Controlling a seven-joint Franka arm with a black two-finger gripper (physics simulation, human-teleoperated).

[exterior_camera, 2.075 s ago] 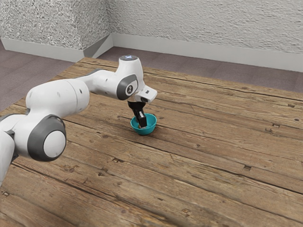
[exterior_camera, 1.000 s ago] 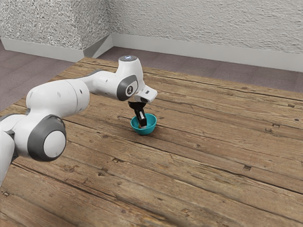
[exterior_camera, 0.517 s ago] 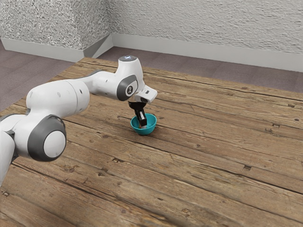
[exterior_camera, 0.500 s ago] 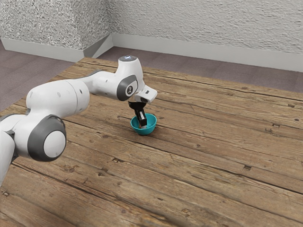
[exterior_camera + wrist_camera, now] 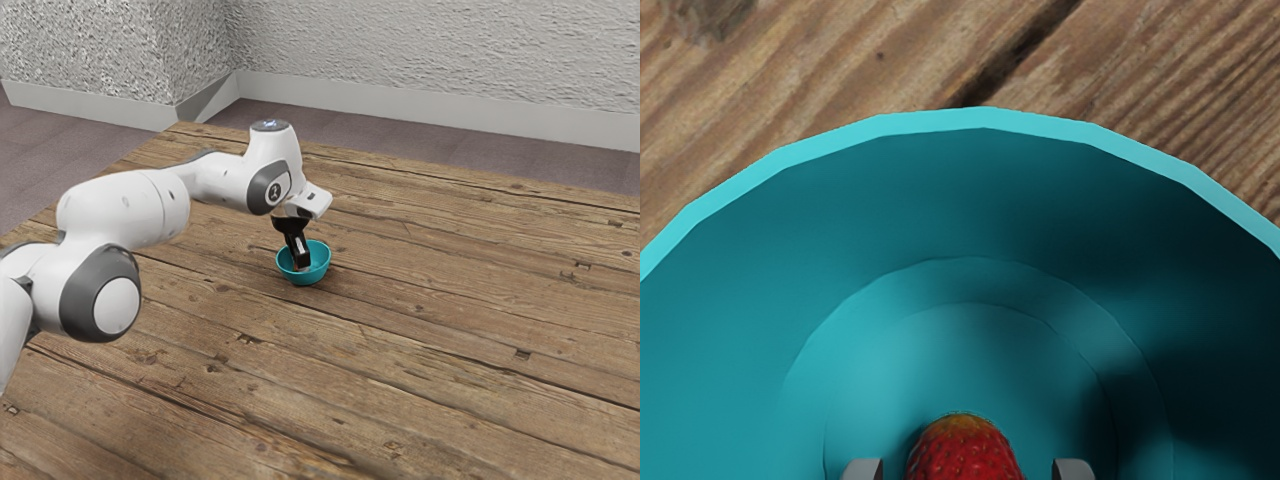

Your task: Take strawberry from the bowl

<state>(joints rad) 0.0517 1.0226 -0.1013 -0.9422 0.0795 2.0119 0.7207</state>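
the step in hand is, i judge, the grasp: the gripper is down in the bowl, its fingers wide apart with the strawberry between them, so next it should close gently, and only then lift.

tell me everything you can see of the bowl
The bowl is round and turquoise, with a paler, slightly faceted rim and smooth, plain walls that look like plastic. Inside, ring-shaped edges surround its bottom, and dark shadow falls across part of the wall. It stands upright on the wooden table, with a red strawberry in it. The open gripper reaches down into it; whether they touch, I cannot tell.
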